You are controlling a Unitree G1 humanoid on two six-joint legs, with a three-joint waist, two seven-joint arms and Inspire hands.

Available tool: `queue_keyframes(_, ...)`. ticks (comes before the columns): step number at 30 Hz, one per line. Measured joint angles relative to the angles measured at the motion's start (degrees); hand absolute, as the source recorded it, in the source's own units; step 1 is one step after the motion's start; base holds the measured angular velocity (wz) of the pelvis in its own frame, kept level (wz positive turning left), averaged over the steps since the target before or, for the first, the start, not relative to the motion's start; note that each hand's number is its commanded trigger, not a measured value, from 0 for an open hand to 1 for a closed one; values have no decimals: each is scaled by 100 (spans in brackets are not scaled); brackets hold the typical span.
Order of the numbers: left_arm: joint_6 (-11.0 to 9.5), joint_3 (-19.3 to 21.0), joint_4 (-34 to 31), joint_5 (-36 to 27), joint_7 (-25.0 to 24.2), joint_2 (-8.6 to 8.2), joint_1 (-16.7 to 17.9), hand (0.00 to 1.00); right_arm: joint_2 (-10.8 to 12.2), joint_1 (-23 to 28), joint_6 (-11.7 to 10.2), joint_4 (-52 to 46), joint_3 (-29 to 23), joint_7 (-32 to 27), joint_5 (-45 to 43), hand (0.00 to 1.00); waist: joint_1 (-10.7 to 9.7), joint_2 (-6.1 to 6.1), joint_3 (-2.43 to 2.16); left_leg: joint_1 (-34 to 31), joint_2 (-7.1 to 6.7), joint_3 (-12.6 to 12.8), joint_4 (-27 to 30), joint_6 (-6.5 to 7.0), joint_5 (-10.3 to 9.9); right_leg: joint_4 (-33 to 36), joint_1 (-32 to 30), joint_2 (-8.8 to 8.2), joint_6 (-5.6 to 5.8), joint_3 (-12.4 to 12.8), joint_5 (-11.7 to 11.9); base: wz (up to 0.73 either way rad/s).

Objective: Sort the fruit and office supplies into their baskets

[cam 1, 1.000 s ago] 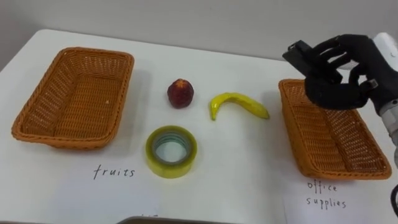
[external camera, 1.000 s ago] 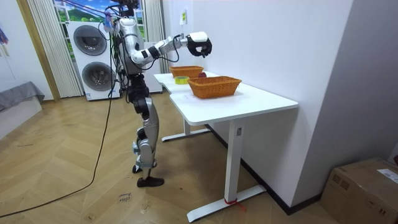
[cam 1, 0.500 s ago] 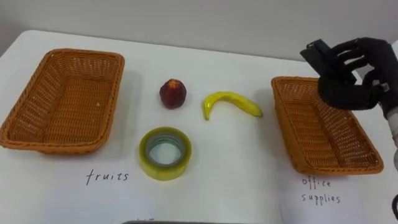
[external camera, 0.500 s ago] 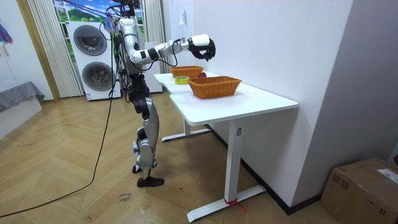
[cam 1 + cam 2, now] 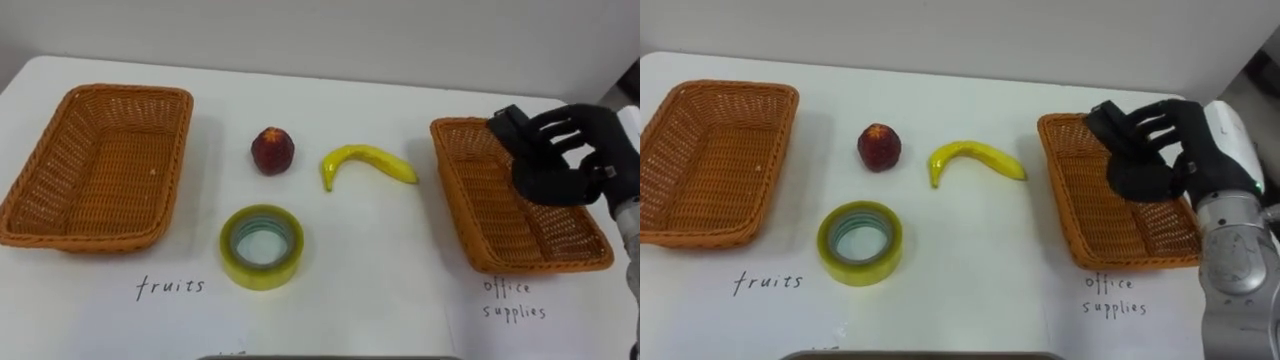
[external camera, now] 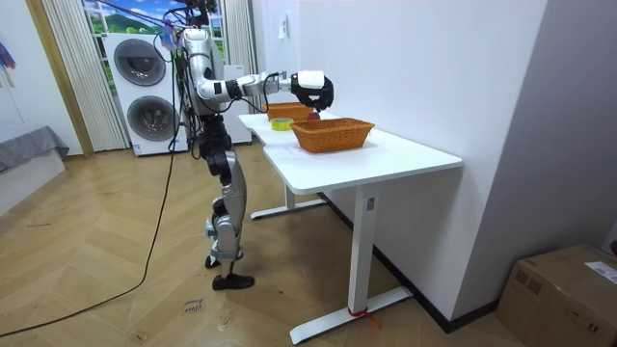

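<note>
My right hand (image 5: 567,160) is shut on a small black block (image 5: 508,127) and holds it low over the far end of the right wicker basket (image 5: 497,228). On the white table lie a red fruit (image 5: 272,150), a yellow banana (image 5: 366,162) and a roll of yellow-green tape (image 5: 261,246), all between the two baskets. The left wicker basket (image 5: 100,97) has nothing in it. In the room view I stand at the table's long side with the right hand (image 6: 314,90) stretched out over the baskets.
Handwritten labels (image 5: 170,286) lie on the table in front of the left basket and the right basket (image 5: 515,299). A wall runs just behind the table's far edge. Washing machines (image 6: 145,92) stand behind me in the room view.
My right hand has come down and a little nearer with the black block, from above the basket's far rim to low over it. The camera has shifted slightly.
</note>
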Motion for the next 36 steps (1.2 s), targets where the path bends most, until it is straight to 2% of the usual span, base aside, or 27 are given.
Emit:
queue_keyframes(15,3,-3,6,-32,-6,35,4,0,3,121,15,524,31,580,-51,100,-10,-67,23,0,2,-3,4,0,0,-15,24,-17,0,-18,0,0)
queue_keyframes(19,3,-2,5,-33,-6,42,0,0,3,121,14,526,34,681,-51,100,4,-85,15,0,1,-2,3,0,0,-20,24,-14,0,-16,0,0)
queue_keyframes(21,3,-3,3,-32,-3,44,-2,0,3,121,14,529,42,758,-52,78,7,-85,15,1,1,-1,4,0,0,-22,19,-9,0,-12,0,0)
queue_keyframes(23,3,-3,2,-32,3,44,-1,0,3,121,15,529,44,828,-52,44,9,-83,15,2,1,-2,5,0,0,-23,18,-8,0,-12,0,0)
queue_keyframes(24,3,-3,2,-32,7,45,-1,0,3,121,14,529,44,869,-52,0,9,-82,15,2,1,-2,5,0,0,-22,18,-8,0,-12,0,0)
queue_keyframes(36,-1,-3,-9,-32,91,56,-95,0,3,122,15,584,47,1049,-78,0,6,-63,14,7,2,14,-2,0,0,-14,8,-1,0,23,0,0)
